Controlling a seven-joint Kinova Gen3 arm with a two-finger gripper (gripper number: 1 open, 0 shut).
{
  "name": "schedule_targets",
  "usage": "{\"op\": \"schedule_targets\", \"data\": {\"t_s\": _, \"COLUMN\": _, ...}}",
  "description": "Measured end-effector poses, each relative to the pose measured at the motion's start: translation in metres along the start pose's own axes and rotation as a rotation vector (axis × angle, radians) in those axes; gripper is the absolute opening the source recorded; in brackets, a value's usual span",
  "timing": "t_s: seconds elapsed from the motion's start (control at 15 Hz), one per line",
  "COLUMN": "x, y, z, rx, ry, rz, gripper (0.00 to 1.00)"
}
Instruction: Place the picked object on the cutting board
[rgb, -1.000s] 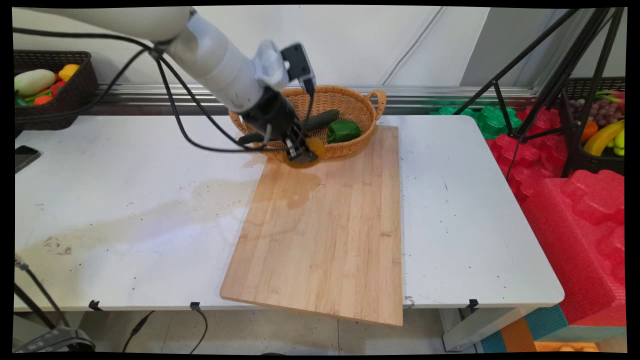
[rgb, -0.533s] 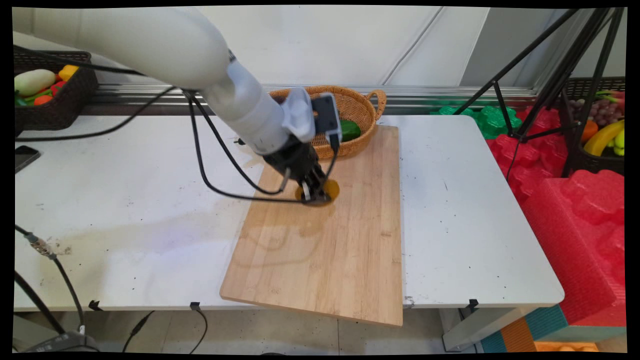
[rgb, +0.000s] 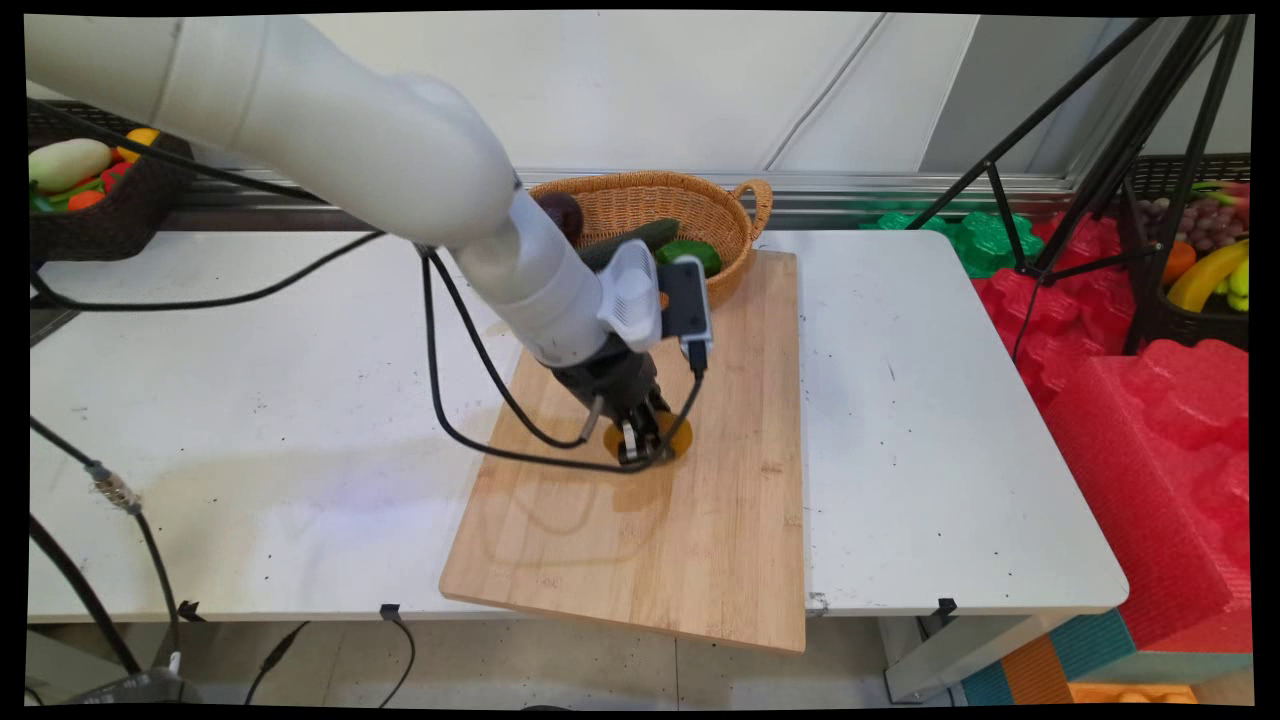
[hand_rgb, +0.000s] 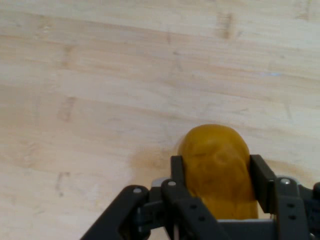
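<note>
My black gripper (rgb: 640, 447) is shut on a rounded orange-brown potato (rgb: 676, 437), held low over the middle of the wooden cutting board (rgb: 700, 540). In the hand view the potato (hand_rgb: 215, 167) sits between the two fingers (hand_rgb: 177, 175), with the board's pale wood (hand_rgb: 100, 90) close beneath it. Whether the potato touches the board I cannot tell. Behind the arm, a wicker basket (rgb: 735, 215) at the board's far end holds a cucumber (rgb: 640, 238), a green pepper (rgb: 695, 255) and a dark purple vegetable (rgb: 562, 212).
A dark basket of vegetables (rgb: 70, 185) stands at the far left of the white table (rgb: 930, 420). Black cables (rgb: 450, 350) hang from the arm. A tripod (rgb: 1110, 150), red foam blocks (rgb: 1150, 420) and a fruit basket (rgb: 1205, 260) stand to the right of the table.
The arm has carried the potato from the basket's front rim toward the near side, lowering it over the middle of the cutting board. The basket's contents are uncovered again.
</note>
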Motion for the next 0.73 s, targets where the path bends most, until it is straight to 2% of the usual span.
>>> {"op": "schedule_targets", "data": {"t_s": 0.47, "x": 0.001, "y": 0.017, "z": 0.021, "rx": -0.025, "ry": -0.020, "rz": 0.030, "gripper": 0.00}}
{"op": "schedule_targets", "data": {"t_s": 0.53, "x": 0.001, "y": 0.018, "z": 0.022, "rx": -0.026, "ry": -0.020, "rz": 0.034, "gripper": 1.00}}
{"op": "schedule_targets", "data": {"t_s": 0.73, "x": 0.001, "y": 0.024, "z": 0.022, "rx": -0.026, "ry": -0.015, "rz": 0.049, "gripper": 1.00}}
